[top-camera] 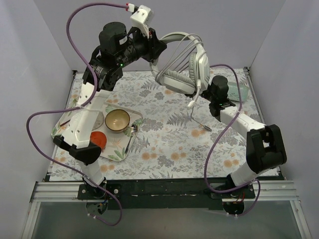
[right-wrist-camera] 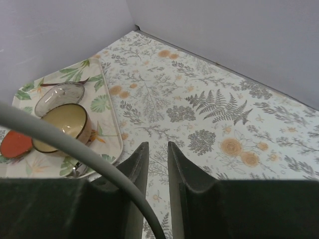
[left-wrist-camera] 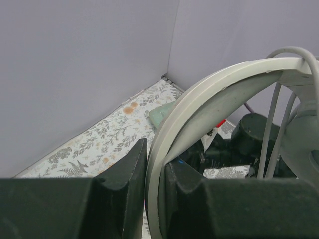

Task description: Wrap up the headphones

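The headphones (top-camera: 182,74) hang in the air above the table's (top-camera: 169,144) 12 to 1 o'clock edge, earcups down. They are held at the headband (left-wrist-camera: 199,99), which the left gripper (left-wrist-camera: 154,154) clamps edge-on between both fingers.

Handling, as judged: light, with a stiff springy band and soft pads. The band is the sound place to hold. The thin cable (right-wrist-camera: 65,142) is limp and will tangle or slip unless kept under tension.

The right gripper (right-wrist-camera: 158,149) sits at 2 o'clock beside the earcups with its jaws nearly together. The cable crosses its left finger and runs into the gap low down, but I cannot tell whether it is pinched.

No brand, label or writing is legible on anything.

A mint-green case (top-camera: 240,92) lies at 2 o'clock. A tray (top-camera: 132,137) holding 3 bowls or dishes and a fork lies at 9 o'clock.
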Controlling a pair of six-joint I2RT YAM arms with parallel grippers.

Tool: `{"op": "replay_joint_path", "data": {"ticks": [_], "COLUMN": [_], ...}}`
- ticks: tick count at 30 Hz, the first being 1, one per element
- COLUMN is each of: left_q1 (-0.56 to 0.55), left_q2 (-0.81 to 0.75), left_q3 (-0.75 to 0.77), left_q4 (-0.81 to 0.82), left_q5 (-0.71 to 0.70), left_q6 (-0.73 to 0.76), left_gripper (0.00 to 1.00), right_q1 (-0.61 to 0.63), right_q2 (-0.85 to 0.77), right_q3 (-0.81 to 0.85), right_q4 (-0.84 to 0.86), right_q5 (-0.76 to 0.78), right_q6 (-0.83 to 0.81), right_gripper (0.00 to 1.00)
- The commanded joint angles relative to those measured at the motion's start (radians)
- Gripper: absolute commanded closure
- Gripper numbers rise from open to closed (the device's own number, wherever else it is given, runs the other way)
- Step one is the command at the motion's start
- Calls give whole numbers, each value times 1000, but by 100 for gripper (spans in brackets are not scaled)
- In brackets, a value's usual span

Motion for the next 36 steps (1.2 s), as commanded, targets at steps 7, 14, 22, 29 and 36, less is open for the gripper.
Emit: {"op": "replay_joint_path", "data": {"ticks": [7, 14, 22, 29, 36], "left_q1": [6, 6, 7, 45, 47], "left_q2": [26, 23, 31, 104, 149], "left_q3": [187, 190, 191, 295, 234], "left_q4": [102, 110, 121, 131, 358], "left_q5": [-139, -160, -223, -225, -521], "left_q6": [-45, -36, -109, -308, -82], "left_gripper": [100, 100, 100, 100, 100], "right_q1": [80, 93, 126, 281, 408], "right_q2": [217, 326, 391, 483, 397], "right_q3": [-75, -129, -98, 166, 246], "right_q4": [244, 311, 260, -170, -474], "right_q5": [45, 65, 108, 229, 383], "right_q6": [91, 123, 146, 47, -85], "right_gripper": [66, 66, 92, 99, 99]}}
